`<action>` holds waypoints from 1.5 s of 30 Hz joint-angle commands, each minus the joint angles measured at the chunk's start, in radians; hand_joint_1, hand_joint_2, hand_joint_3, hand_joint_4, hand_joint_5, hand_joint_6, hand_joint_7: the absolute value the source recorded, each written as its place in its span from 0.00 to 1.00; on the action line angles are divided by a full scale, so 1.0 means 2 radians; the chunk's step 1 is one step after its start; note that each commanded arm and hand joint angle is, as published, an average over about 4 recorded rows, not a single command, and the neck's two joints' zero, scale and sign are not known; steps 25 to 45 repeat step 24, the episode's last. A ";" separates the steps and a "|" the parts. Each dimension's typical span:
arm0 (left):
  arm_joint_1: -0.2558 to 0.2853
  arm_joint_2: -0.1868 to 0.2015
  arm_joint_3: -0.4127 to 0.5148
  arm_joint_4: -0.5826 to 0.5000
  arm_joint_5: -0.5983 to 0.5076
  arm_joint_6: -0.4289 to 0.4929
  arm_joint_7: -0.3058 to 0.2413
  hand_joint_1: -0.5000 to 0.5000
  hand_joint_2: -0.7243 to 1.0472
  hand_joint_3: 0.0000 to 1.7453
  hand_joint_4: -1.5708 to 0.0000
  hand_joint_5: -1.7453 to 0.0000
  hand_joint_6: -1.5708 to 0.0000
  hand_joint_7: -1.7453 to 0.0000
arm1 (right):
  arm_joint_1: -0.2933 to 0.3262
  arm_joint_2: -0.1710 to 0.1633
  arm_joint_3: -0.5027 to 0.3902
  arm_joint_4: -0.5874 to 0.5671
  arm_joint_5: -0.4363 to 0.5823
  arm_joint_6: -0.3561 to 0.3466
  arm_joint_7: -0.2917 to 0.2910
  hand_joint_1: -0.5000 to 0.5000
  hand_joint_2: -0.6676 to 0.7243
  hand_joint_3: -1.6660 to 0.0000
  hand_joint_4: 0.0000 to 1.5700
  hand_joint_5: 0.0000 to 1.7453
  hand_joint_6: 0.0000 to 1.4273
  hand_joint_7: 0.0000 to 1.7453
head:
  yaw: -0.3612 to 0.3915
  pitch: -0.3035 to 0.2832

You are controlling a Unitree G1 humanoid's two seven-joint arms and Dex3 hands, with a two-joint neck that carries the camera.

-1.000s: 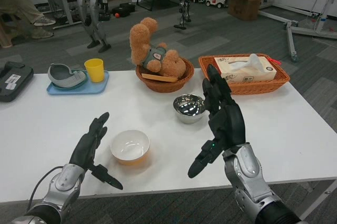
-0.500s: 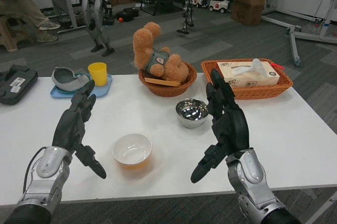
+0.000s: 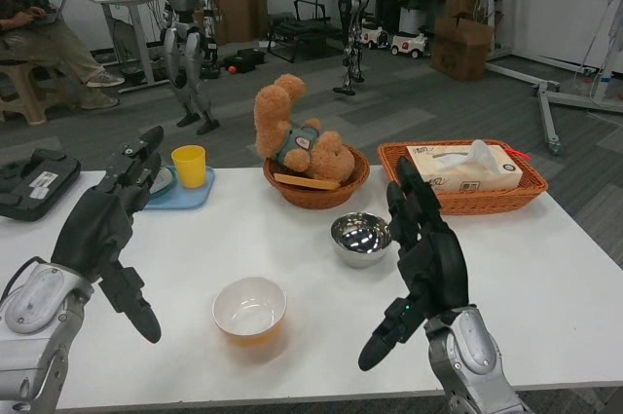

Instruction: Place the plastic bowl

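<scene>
The plastic bowl [image 3: 249, 308], white inside with an orange underside, stands upright on the white table [image 3: 545, 258] near the front edge, between my two hands. My left hand [image 3: 107, 229] hangs raised to the bowl's left, fingers spread and holding nothing. To the bowl's right my right hand [image 3: 423, 258] is also lifted with its fingers apart, empty. Neither hand touches the bowl.
A shiny metal bowl [image 3: 361, 238] sits just behind my right hand. Further back are a round wicker basket [image 3: 316, 186] with a teddy bear [image 3: 292, 136], a rectangular basket [image 3: 467, 185] with a tissue box, a blue tray [image 3: 185, 195] with a yellow cup [image 3: 190, 165], and a black case [image 3: 34, 183] at the left edge.
The camera has tilted up, showing more of the room. My left hand has risen well above the table and moved left and away from the bowl. The right hand holds about the same pose.
</scene>
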 commanded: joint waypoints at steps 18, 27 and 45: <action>-0.007 0.003 -0.004 -0.008 0.005 0.004 -0.001 0.02 0.06 0.00 1.00 1.00 1.00 0.88 | -0.010 -0.006 -0.002 0.005 0.007 -0.002 -0.003 0.04 0.95 1.00 0.00 0.00 0.00 0.00 | -0.006 0.017; -0.011 0.001 -0.007 -0.005 0.008 0.004 0.000 0.00 0.10 0.00 1.00 1.00 1.00 0.88 | -0.012 -0.007 -0.001 0.008 0.008 -0.002 -0.003 0.04 0.95 1.00 0.00 0.00 0.00 0.00 | -0.006 0.018; -0.011 0.001 -0.007 -0.005 0.008 0.004 0.000 0.00 0.10 0.00 1.00 1.00 1.00 0.88 | -0.012 -0.007 -0.001 0.008 0.008 -0.002 -0.003 0.04 0.95 1.00 0.00 0.00 0.00 0.00 | -0.006 0.018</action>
